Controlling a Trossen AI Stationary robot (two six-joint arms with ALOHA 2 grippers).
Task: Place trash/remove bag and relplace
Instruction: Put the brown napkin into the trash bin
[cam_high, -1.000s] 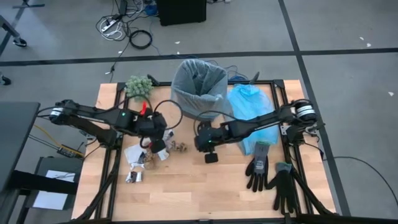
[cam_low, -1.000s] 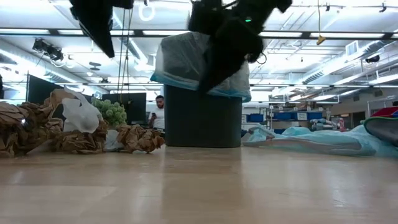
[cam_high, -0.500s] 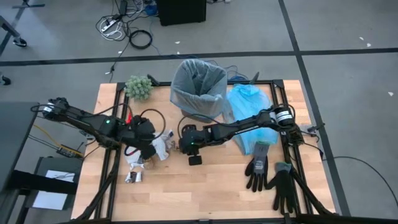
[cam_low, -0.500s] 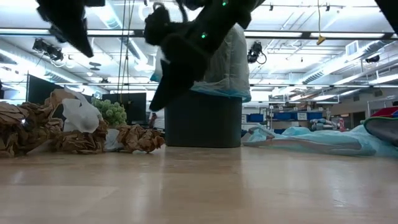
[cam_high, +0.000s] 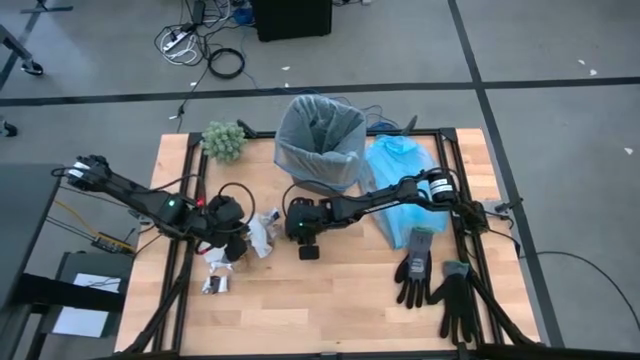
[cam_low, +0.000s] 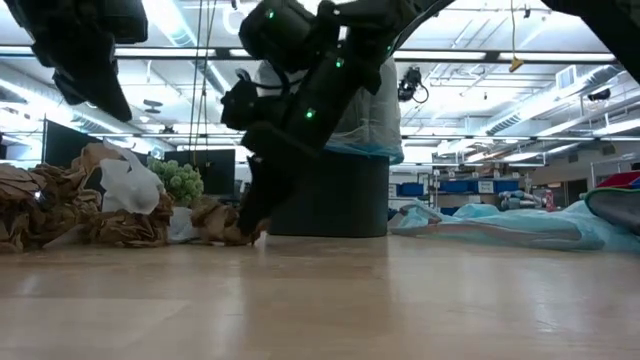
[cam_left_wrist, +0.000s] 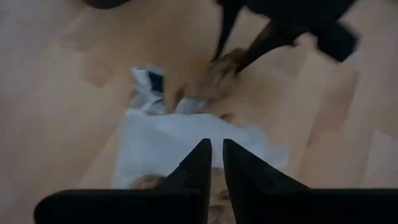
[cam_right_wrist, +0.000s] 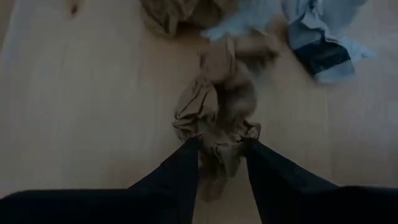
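The trash lies in a small pile left of the table's middle: crumpled white paper (cam_high: 262, 235) (cam_left_wrist: 186, 149), brown scraps (cam_low: 130, 228) and a shiny silver piece (cam_high: 214, 285). My left gripper (cam_high: 236, 248) (cam_left_wrist: 216, 149) hangs shut, well above the white paper. My right gripper (cam_high: 291, 228) (cam_low: 252, 222) is down at the table, open, with one finger on each side of a brown crumpled scrap (cam_right_wrist: 214, 112). The grey-white bag (cam_high: 320, 128) lines the black bin (cam_low: 325, 190) at the far edge. My right gripper comes from above, slanting toward the table's left. Its two fingers (cam_right_wrist: 186, 165) straddle the nearer end of the brown scrap (cam_right_wrist: 219, 149), which lies on the table. The scrap fills the gap between them, but I cannot tell whether they touch it.
A light-blue plastic bag (cam_high: 405, 185) lies right of the bin. Two black gloves (cam_high: 415, 268) (cam_high: 460, 300) lie near the right near corner. A green fuzzy clump (cam_high: 223, 140) sits at the far left corner. Bare wood shows along the near edge.
My right gripper has swung toward the table's left and dropped from high up down to the table, onto the brown scrap. My left gripper has moved toward the left and near edges, staying high over the white paper.
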